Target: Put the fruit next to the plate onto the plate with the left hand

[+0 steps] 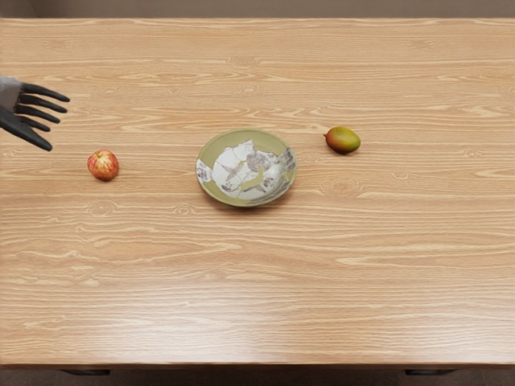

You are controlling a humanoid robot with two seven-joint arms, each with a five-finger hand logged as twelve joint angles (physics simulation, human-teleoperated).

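An olive-green plate (209, 145) with a grey and white pattern sits at the middle of the wooden table. A red apple (103, 165) lies on the table to the plate's left. A green and red mango (343, 140) lies to the plate's right, a little closer to its rim. My left hand (36, 112) enters at the left edge, above and left of the apple, with its black fingers spread and nothing in them. The right arm is out of view.
The wooden table (257, 281) spans the whole view, with its front edge near the bottom and its far edge at the top.
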